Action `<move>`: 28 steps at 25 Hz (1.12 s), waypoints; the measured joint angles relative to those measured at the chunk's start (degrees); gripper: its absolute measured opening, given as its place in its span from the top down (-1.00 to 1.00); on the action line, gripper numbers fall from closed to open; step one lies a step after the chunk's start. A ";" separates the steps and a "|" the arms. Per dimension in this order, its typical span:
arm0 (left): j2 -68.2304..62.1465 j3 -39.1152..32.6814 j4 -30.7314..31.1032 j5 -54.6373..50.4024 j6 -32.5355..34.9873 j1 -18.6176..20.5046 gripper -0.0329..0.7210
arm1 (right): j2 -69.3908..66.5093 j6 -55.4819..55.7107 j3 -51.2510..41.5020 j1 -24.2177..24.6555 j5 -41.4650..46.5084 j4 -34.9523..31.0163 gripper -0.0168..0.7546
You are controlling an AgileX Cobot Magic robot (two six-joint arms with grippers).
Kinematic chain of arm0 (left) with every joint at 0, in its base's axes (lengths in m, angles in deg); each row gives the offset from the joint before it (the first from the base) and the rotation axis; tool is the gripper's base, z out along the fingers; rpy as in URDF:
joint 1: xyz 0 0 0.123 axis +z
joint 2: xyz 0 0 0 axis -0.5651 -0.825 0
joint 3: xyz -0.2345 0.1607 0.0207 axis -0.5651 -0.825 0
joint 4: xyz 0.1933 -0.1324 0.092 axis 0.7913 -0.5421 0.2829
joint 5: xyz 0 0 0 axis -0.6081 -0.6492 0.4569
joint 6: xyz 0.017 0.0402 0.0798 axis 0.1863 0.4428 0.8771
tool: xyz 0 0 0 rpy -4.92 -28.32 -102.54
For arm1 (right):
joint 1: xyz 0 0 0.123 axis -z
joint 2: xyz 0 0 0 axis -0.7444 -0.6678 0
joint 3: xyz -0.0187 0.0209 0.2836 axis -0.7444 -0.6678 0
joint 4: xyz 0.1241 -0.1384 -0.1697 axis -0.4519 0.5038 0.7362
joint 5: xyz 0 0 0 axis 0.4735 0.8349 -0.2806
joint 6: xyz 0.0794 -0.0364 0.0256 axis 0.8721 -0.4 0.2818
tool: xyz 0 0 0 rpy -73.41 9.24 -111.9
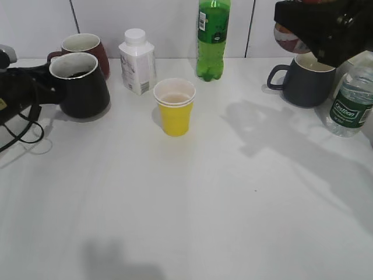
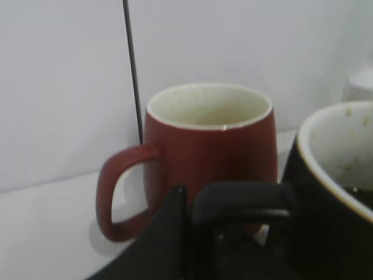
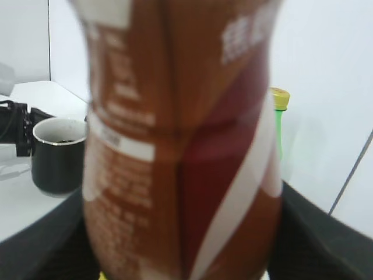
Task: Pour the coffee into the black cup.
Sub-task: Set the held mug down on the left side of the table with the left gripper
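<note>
Clamping the coffee bottle (image 3: 175,140) at upper right of the exterior frame, my right gripper (image 1: 326,29) has its jaws pressed on the bottle's sides. My left gripper (image 1: 35,87) pinches the black cup's handle (image 2: 239,204) at centre left; the black cup (image 1: 81,84) is held just above the table (image 1: 204,204), dark liquid inside. Maroon mug (image 2: 204,151) just behind it. Yellow cup (image 1: 175,108) mid-frame.

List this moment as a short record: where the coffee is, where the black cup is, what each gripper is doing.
coffee bottle: held up by the right gripper, above the grey mug
black cup: held just above the table, far left, dark liquid inside
left gripper: at the black cup's handle
beside black cup: maroon mug
</note>
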 joint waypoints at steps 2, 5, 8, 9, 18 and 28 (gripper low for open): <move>-0.46 0.00 0.06 -0.41 0.04 0.00 0.82 | 0.00 0.00 0.00 0.00 0.00 0.00 -0.43; -0.54 0.00 0.12 -1.77 0.12 0.00 0.82 | 0.00 0.00 0.00 0.00 0.00 0.00 -0.43; -0.60 0.00 0.83 -2.55 0.12 0.00 0.82 | 0.00 0.05 0.00 0.00 0.00 0.00 -0.43; -0.60 0.00 1.21 -2.62 0.12 0.00 0.82 | 0.00 0.05 0.00 0.00 0.00 0.00 -0.43; -0.60 0.48 1.72 -4.47 -0.47 0.00 0.80 | 0.00 0.05 0.00 0.00 0.00 0.00 -0.43; 1.54 -3.52 0.40 -6.02 -0.71 0.00 0.29 | 0.00 0.05 0.00 0.00 0.00 -1.78 -0.43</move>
